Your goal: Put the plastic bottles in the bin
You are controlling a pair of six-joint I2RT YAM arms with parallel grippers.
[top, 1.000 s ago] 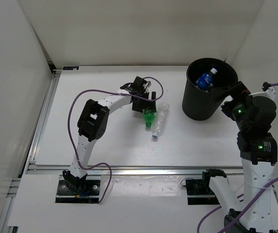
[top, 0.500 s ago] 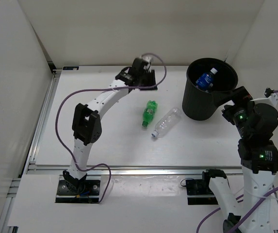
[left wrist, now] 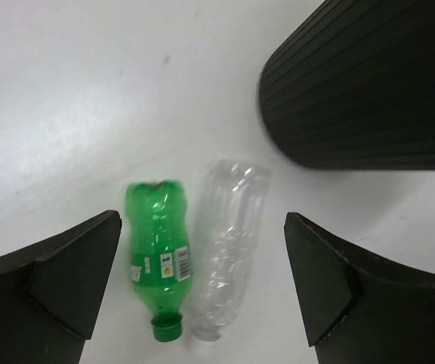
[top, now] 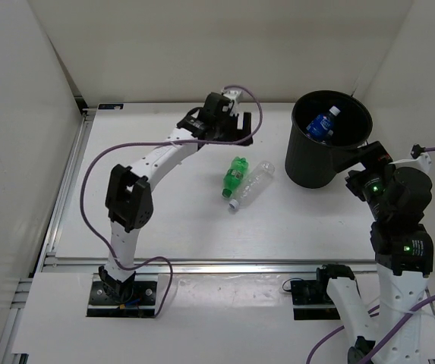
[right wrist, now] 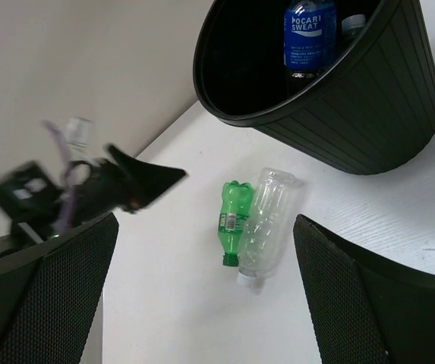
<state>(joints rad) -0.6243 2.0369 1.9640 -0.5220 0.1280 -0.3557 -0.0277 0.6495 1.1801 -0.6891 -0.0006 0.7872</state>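
Right wrist view: a blue-labelled bottle [right wrist: 305, 38] stands inside the bin [right wrist: 369, 114] — the left wrist view shows only the bin's ribbed wall. The green bottle [top: 235, 174] and clear bottle [top: 252, 183] lie touching on the table [top: 164, 212], near the bin — half a second earlier they lay apart. The left gripper [left wrist: 202, 218] and right gripper [right wrist: 206, 220] are spread wide, holding nothing.
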